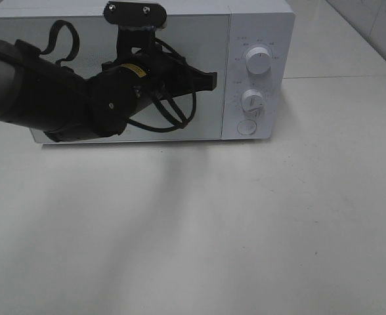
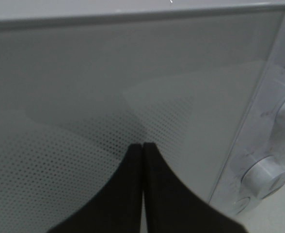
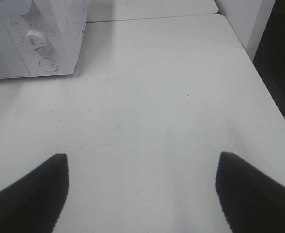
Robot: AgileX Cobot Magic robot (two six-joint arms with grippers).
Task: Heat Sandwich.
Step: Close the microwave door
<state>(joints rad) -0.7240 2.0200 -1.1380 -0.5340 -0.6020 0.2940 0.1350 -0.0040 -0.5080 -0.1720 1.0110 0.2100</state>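
Pincer state first: left pincer (image 2: 142, 145) is seen fully closed, fingers pressed together, nothing held. Its tips are pointed at the door (image 2: 84, 77) of the microwave (image 1: 262, 26), very near the glass; contact cannot be confirmed. Just beside the tips, toward the right arm's side, the door's upright edge is reached. Past it the control panel is found, with the lower knob (image 2: 266, 177), the upper knob (image 1: 258, 60) above it and a round button (image 1: 246, 127) below. The door is shut flush.

Right pincer (image 3: 142, 156) is spread wide and empty, hung over the table (image 3: 147, 73). It is well apart from the microwave, whose panel corner is seen far ahead of it, off toward the left arm's side.

Sandwich is not shown in any view. Nothing is seen lying on the table, and nothing can be made out through the dotted window mesh. It is judged likely to be shut inside, so straight ahead of the left pincer, behind the door. Its long axis cannot be told.

Left arm is judged the nearer one. If the sandwich is loaded, only a short sideways shift from the tips to the knobs is called for to set heating. Slipping of closed fingers off a knob is flagged as the risk.
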